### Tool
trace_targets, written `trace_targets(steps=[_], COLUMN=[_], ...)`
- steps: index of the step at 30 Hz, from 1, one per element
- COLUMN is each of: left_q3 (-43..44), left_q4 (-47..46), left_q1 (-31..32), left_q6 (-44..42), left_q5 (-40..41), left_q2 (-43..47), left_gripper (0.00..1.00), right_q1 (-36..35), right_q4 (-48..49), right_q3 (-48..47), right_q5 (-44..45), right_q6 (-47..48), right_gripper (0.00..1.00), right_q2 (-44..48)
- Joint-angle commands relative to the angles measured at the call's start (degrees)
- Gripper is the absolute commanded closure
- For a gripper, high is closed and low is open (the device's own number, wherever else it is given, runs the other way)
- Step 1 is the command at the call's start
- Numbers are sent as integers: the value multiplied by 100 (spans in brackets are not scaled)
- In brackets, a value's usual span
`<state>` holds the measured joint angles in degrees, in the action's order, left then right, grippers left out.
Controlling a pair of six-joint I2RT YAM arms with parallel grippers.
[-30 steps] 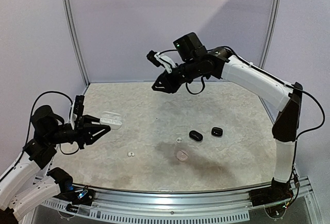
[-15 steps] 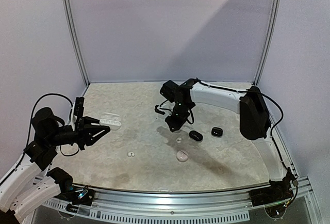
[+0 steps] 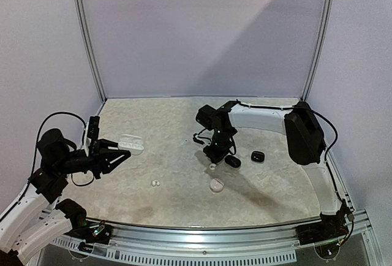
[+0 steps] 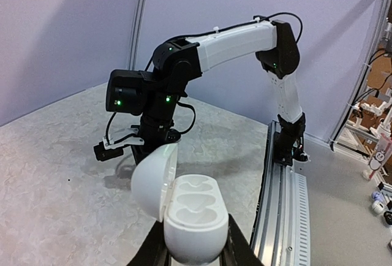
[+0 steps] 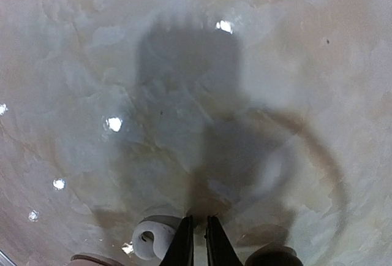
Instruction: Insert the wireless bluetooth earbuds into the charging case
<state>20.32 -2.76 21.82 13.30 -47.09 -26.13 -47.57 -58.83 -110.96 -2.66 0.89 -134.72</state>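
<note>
We see a pale marbled stone-look counter (image 3: 177, 125) carrying everything, enclosed by plain lilac walls. The white-and-black right arm (image 3: 260, 116) reaches in from the far right and bends down toward the middle of the counter, with small green lights glowing on its dark wrist housing in the left wrist view. The left arm (image 3: 52, 155) sits low at the near left. Its left end effector (image 4: 195, 249) is pinching a white pebble-shaped plastic charging case (image 4: 193, 217) by the lower shell. The case is held above the counter with its domed lid (image 4: 152, 180) swung open, showing two moulded hollows with nothing in them. A glossy black oval case (image 3: 232, 161) lies just right of the right arm's tip, and a smaller black rounded piece (image 3: 256, 155) lies near it, farther right; we cannot tell whether that one is a case or an earbud. A pale rounded piece (image 3: 216, 184) rests nearer the arm bases. The right end effector (image 5: 199, 244) hangs close over the counter with its fingers pressed almost together and nothing between them. A tiny white rounded earbud (image 5: 149, 241) lies on the counter just beside the left-hand finger in the right wrist view, outside the grip. Another small white earbud (image 3: 155, 183) lies well apart, between the two arms.
</note>
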Motion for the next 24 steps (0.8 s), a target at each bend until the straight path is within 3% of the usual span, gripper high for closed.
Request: trace_targets(steps=[1,17,24], left_q3=[-99,-136,-152], left_q4=[-119,-185,-172], left_q1=[-63,-53,-49], left_q6=[-46,-20,-29], left_q5=[35,47,51], left_q2=[81,113,134], left_gripper=[100,100,100], right_q1=[14,-177,-97], right_q4=[-147,-53,-270], right_q3=[494,1427,1034], right_q5=[-178,-577,-87], right_q6=[-350,-791,-343], right_gripper=[91,93,84], right_q2=[159,965,1223])
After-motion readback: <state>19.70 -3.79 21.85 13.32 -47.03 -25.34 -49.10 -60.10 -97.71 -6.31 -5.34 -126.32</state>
